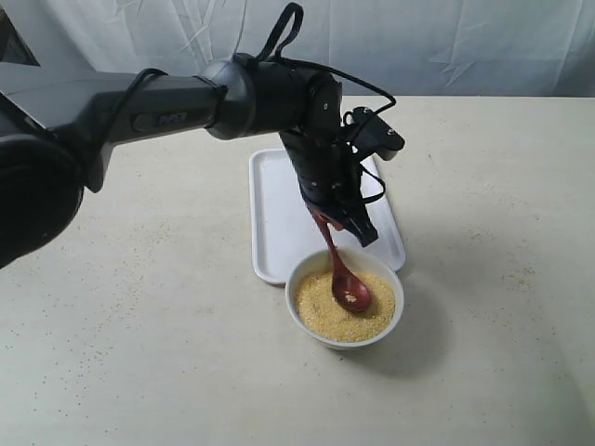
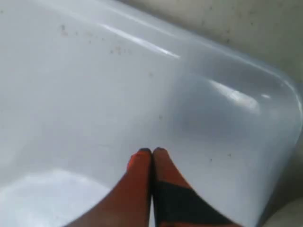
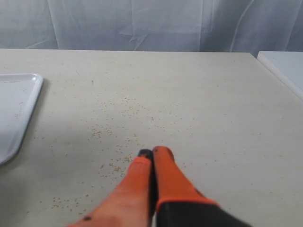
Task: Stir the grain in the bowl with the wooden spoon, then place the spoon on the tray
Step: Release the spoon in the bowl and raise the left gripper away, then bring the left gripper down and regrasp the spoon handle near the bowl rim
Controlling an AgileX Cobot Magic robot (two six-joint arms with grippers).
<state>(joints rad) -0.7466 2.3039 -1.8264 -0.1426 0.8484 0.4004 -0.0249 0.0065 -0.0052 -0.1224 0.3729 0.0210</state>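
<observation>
Exterior view shows the left gripper (image 1: 342, 223) shut beside the top of the wooden spoon's thin handle. The fingers are not clamped on it. The round end of the spoon sits in the grain (image 1: 321, 311), which fills much of the bowl (image 1: 296, 279). So I think the stirring is not going on now.

The bowl stands on the table (image 1: 139, 325), and its far edge touches or lies just over the near edge of the tray (image 1: 279, 204). The tray has nothing on it. Putting the spoon there is not done yet.

In the left wrist view only the tray shows under the tips, not the spoon.

The right gripper (image 3: 152, 152) hangs over bare table, away from the bowl. Its orange fingers (image 3: 137, 184) are pressed together and hold nothing. Some loose grains (image 3: 118, 111) lie scattered on the table near it.
</observation>
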